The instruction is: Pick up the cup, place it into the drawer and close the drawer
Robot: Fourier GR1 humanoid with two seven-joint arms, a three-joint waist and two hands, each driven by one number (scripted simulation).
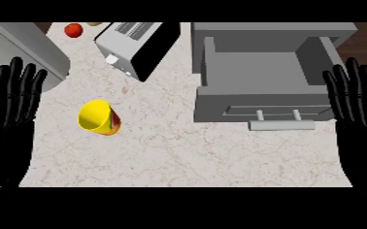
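On counter: cup [97,117] untouched, drawer [267,107] open. Left hand [20,93], right hand [348,93] spread, resting at edges. Pick-up step pending; next: reach cup.

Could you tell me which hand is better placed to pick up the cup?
Left, probably. The yellow cup lies near the left hand, while the right hand rests open beyond the open drawer.
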